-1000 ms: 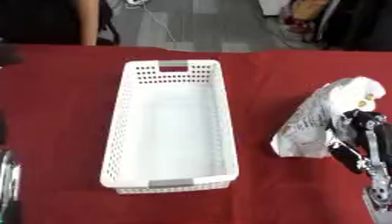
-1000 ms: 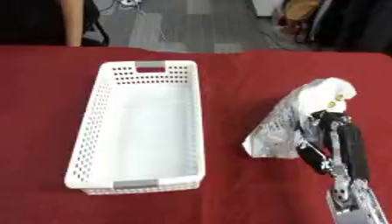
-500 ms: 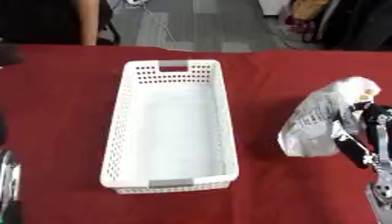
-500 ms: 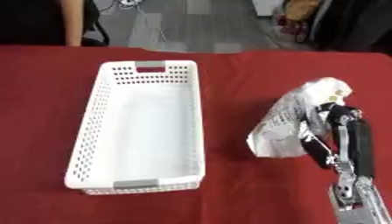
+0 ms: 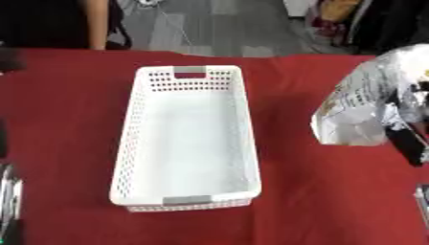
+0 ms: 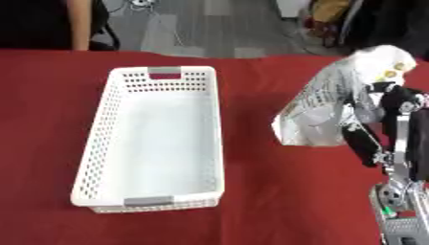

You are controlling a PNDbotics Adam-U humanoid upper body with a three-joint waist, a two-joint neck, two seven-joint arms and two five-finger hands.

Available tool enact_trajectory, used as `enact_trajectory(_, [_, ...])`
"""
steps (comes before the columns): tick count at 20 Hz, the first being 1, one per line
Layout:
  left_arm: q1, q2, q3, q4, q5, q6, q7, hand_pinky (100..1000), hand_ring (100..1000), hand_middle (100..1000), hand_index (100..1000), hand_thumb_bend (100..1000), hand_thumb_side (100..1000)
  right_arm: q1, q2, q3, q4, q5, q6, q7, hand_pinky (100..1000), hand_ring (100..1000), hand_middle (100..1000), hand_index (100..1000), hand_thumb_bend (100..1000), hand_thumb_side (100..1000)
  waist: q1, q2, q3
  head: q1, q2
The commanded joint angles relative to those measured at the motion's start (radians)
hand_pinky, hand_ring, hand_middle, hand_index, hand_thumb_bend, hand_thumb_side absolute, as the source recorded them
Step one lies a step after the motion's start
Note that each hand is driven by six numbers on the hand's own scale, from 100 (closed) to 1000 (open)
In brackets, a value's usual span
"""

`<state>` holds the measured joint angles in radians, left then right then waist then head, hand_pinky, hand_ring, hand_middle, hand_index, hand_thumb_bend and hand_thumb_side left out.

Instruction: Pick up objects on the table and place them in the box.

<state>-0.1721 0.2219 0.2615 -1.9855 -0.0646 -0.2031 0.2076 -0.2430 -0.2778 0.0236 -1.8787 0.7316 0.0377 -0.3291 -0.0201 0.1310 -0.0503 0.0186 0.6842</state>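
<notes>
1. We take the long white perforated plastic basket (image 6: 151,139) as our landmark; it lies lengthwise on the red tablecloth (image 6: 251,191), with a grey handle tab at its far end and another at its near end.
2. Inside the basket we see only its bare white floor.
3. To the right of the basket, well apart from its right wall, we see a crumpled silver and white foil bag (image 6: 335,107) with dark print on its side and a yellowish mark near its top.
4. The bag stands roughly level with the middle and far half of the basket, and its top reaches about as far back as the basket's far rim.
5. The bag's lower edge is lifted clear of the cloth.
6. Our right hand (image 6: 377,119), black with silver parts, is against the right side of the bag, its dark fingers curled around the foil and holding it.
7. The right arm (image 6: 406,191) runs down from the hand toward the lower right corner, on the side away from the basket.
8. Left of the basket, at the lower left edge of the left eye view, a sliver of dark and silver metal (image 5: 8,201) shows; we cannot tell if it is our left hand.
</notes>
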Motion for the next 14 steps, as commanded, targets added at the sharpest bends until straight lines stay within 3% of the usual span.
enact_trajectory(1, [-0.006,0.015,0.000,-0.014,0.004,0.000,-0.003,627,609,747,765,100,1000,-0.035,-0.036,0.011,-0.035,-0.014,-0.009,0.007,100,100,100,232,100,100,0.000,-0.011,0.002,0.005,-0.017])
enact_trajectory(6, [-0.004,0.016,-0.003,-0.013,0.005,0.000,-0.006,628,609,748,765,100,1000,-0.095,-0.093,0.054,-0.036,-0.042,-0.035,0.044,100,100,100,226,100,100,-0.002,-0.013,0.006,0.002,-0.014])
enact_trajectory(14, [-0.004,0.016,-0.008,-0.009,0.008,-0.001,-0.012,629,610,749,764,100,1000,-0.253,-0.164,0.138,0.000,-0.077,-0.107,0.114,100,100,100,219,100,100,-0.002,-0.014,0.016,-0.007,-0.012])
